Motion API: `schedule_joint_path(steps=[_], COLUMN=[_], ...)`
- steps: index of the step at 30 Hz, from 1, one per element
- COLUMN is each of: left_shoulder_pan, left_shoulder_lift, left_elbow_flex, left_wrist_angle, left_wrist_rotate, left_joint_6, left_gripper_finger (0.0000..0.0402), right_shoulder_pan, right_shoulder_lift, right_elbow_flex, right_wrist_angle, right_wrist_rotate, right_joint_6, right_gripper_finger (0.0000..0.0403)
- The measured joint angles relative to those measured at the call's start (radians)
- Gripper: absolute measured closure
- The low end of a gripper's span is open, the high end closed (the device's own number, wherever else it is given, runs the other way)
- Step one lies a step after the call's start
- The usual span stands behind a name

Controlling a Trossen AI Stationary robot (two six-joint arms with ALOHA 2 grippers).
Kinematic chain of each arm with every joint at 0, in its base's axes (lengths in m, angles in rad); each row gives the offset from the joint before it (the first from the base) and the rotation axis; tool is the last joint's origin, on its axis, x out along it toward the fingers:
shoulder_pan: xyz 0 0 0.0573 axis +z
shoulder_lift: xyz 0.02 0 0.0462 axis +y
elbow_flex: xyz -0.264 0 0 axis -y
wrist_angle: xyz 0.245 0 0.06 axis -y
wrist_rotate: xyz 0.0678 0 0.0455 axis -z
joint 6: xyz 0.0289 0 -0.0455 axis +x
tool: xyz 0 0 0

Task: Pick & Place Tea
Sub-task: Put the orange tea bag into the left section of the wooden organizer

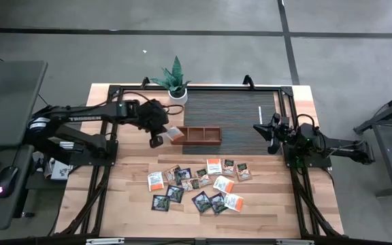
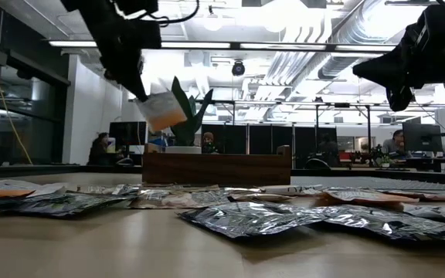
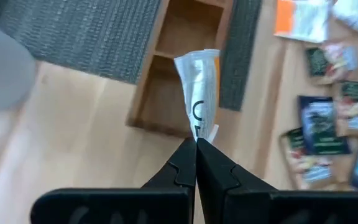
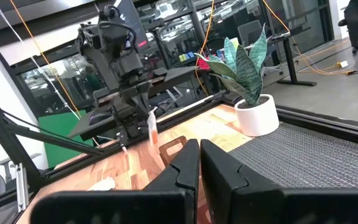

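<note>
- Table [image 1: 135, 204]: I keep the work on the light wooden top, with a dark woven mat [image 1: 230, 116] at the far side so the tray has a fixed place.
- Left arm: I have it reaching in from its side, raised above the table so the sachet it carries clears the tray wall.
- Right arm: I leave it parked at the mat's right edge, well apart from the work; its right gripper [image 1: 269, 136] has its jaws pressed together on nothing.
- Potted plant [image 1: 175, 82]: stands behind the tray, clear of the carrying path.
- Wooden tray [image 1: 199, 135]: three compartments, lying on the mat; I judge it the drop point.
- Loose tea sachets [image 1: 199, 185]: scattered flat on the wood nearer the front, orange-and-white and dark ones mixed, waiting their turn.
- Left gripper [image 3: 196, 144]: jaws closed on one corner of a white-and-orange sachet [image 3: 202, 93], which hangs just over the tray's left end compartment.
</note>
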Motion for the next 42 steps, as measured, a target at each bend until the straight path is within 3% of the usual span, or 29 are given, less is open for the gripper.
schedule_joint_path(steps=[6,21,28,42], left_shoulder_pan=[0.0,0.0,-0.004,-0.034], left_shoulder_lift=[0.085,0.292,0.367,0.415], left_elbow_flex=[0.081,0.239,0.287,0.29], left_wrist_angle=[-0.054,-0.11,-0.192,-0.204], left_wrist_rotate=[-0.112,-0.25,-0.264,-0.268], left_joint_6=[0.114,0.245,0.245,0.243], left_gripper_finger=[0.0401,0.0401,0.0401,0.0401], right_shoulder_pan=[0.0,0.0,0.0,0.0], right_shoulder_lift=[0.0,0.0,0.0,0.0], right_elbow_flex=[0.0,0.0,0.0,0.0], right_wrist_angle=[0.0,0.0,0.0,0.0], right_wrist_rotate=[0.0,0.0,0.0,0.0], right_joint_6=[0.0,0.0,0.0,0.0], right_gripper_finger=[0.0391,0.0391,0.0391,0.0391])
